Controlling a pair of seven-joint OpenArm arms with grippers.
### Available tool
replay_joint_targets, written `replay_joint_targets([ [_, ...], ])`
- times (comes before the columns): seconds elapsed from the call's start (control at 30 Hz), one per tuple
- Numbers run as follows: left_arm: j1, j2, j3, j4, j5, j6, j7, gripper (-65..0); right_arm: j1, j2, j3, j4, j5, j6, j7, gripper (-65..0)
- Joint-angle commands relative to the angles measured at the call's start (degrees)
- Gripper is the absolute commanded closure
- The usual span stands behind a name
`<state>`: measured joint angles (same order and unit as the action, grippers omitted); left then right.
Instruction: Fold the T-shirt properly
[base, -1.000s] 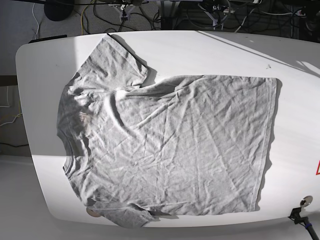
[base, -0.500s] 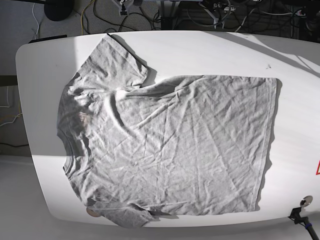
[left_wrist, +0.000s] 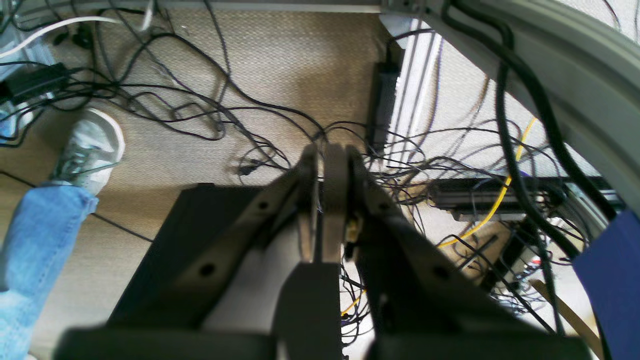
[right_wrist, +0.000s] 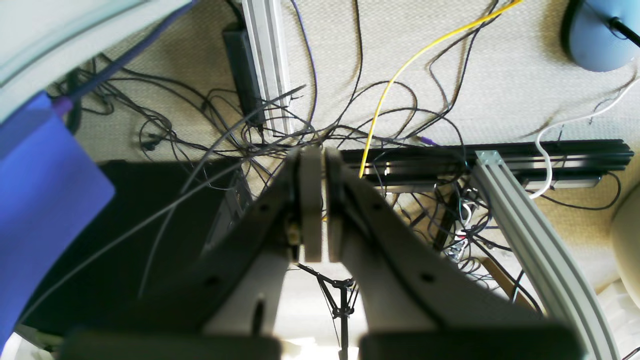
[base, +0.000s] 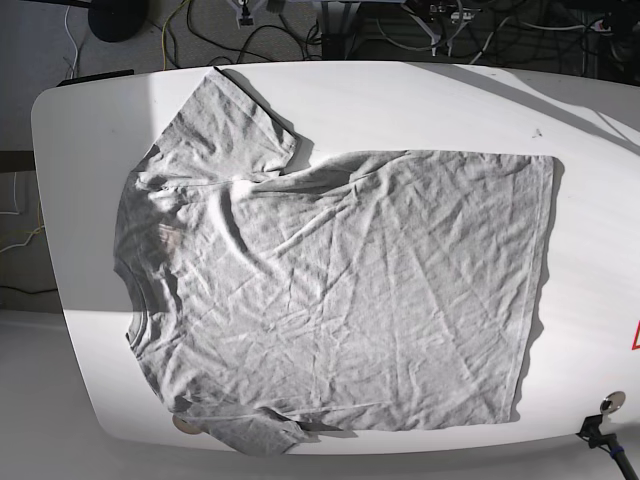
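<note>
Wrinkled grey T-shirt (base: 340, 290) flat on glossy white bench (base: 90, 130), lettering hidden. Left end effector (left_wrist: 327, 200) and right end effector (right_wrist: 317, 200) closed, empty.

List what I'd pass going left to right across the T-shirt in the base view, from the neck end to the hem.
Bare white table edge → ribbed crew neck of the wrinkled heather-grey cotton T-shirt → upper short sleeve → wrinkled grey body → straight bottom hem → bare white table on the right.
</note>
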<state>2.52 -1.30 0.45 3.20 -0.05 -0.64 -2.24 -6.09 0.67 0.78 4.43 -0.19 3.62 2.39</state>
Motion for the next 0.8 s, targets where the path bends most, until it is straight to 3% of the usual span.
replay_joint_targets([
  [0.0,0.0,0.0,-0.1,0.1,-0.2,0.0,-0.1,0.0,-0.4,0.2,-0.1,-0.1,0.0,0.3,-0.1,0.0],
  [0.67,3.3,-1.3,0.1,3.5,0.0,-0.5,0.3,0.0,-1.9,2.0,1.2,0.9,-0.1,0.5,0.3,0.0],
  [0.77,3.2,-1.1,-0.1,3.4,0.9,-1.0,-0.4,-2.3,0.1,1.0,1.6,4.2,-0.3,1.0,0.9,-1.4],
])
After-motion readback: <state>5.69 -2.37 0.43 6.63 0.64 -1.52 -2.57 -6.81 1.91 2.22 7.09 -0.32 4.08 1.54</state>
